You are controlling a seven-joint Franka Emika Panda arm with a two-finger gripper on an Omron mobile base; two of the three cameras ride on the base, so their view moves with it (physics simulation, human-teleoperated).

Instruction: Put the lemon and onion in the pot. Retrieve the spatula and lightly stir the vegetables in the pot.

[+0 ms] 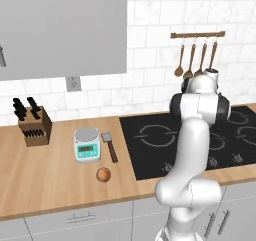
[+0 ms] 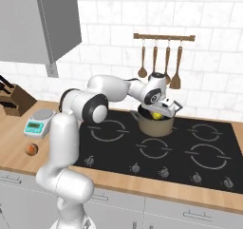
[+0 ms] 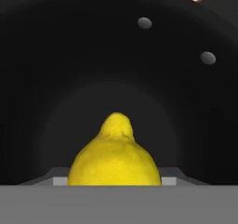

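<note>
Lemon [image 3: 115, 155]: sitting between the gripper [image 2: 159, 113] tips, inside the pot [image 2: 154, 123]; whether it is resting on the bottom, cannot tell.
Gripper: reaching into the pot on the hob, jaws half apart around the lemon; gripping or already letting go, cannot tell.
Onion [image 1: 103, 174]: lying on the worktop [image 1: 50, 175], near the front edge, waiting.
Spatula [image 1: 109, 146]: lying flat just beside the scale [image 1: 87, 144], untouched.
Progress: first item nearly placed; onion and stirring remaining.
</note>
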